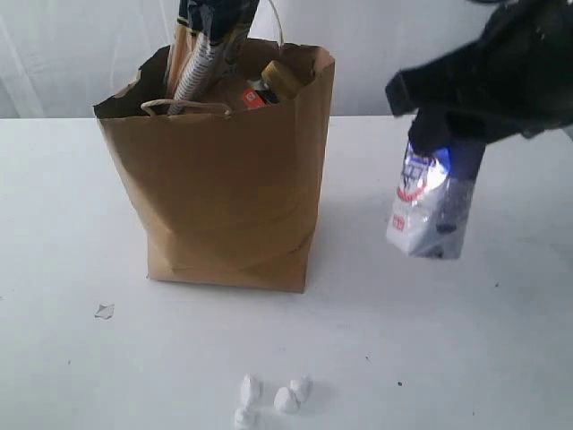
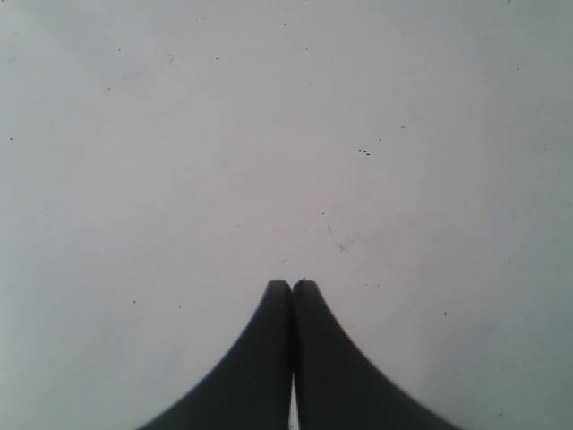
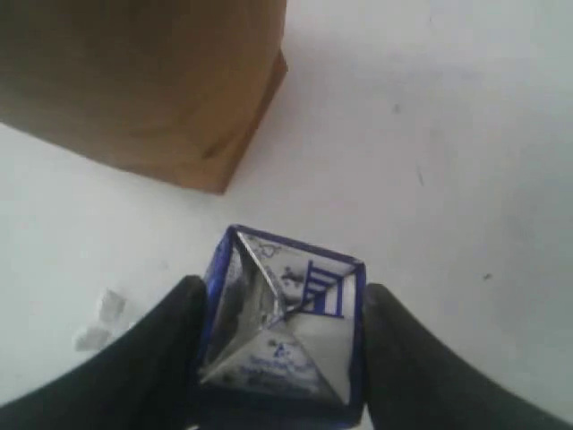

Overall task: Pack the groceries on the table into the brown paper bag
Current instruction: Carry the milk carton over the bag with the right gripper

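The brown paper bag (image 1: 228, 170) stands upright on the white table (image 1: 448, 358), left of centre. The spaghetti packet (image 1: 210, 40) sticks up out of its mouth, and a gold-lidded jar (image 1: 279, 79) shows at the rim. My right gripper (image 1: 445, 152) is shut on the small blue-white carton (image 1: 428, 202), which hangs in the air to the right of the bag, clear of the tabletop. In the right wrist view the carton (image 3: 285, 327) sits between both fingers, with the bag's corner (image 3: 152, 90) beyond it. My left gripper (image 2: 292, 287) is shut and empty over bare tabletop.
Several small white crumpled scraps (image 1: 273, 394) lie near the table's front edge. A tiny paper flake (image 1: 105, 311) lies to the front left of the bag. The scraps also show in the right wrist view (image 3: 100, 318).
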Controlling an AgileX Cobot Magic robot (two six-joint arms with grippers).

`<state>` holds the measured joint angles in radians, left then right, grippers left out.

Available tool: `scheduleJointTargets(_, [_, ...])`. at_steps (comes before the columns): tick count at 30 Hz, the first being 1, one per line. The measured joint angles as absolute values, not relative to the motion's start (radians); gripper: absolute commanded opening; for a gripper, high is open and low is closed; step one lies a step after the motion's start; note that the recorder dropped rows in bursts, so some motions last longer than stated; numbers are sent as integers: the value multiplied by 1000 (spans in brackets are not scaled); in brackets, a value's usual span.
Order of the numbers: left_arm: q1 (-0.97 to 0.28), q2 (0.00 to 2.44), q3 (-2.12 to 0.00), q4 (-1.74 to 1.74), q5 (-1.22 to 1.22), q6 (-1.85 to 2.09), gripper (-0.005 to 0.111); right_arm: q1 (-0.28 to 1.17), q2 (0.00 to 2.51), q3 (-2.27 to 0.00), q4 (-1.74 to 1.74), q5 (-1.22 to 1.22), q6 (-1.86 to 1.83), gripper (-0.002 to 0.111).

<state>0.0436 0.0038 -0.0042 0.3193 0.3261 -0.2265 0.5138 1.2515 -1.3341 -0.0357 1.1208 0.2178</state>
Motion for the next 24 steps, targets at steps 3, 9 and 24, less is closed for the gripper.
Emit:
scheduleJointTargets(3, [44, 4, -4, 319, 326, -227, 0, 507, 1256, -1413, -31, 1123, 216, 0])
scheduleJointTargets(9, [44, 4, -4, 319, 326, -227, 0, 506, 1266, -1553, -11, 1103, 214, 0])
scheduleJointTargets(24, [44, 4, -4, 319, 326, -227, 0, 506, 1349, -1682, 204, 793, 204, 0])
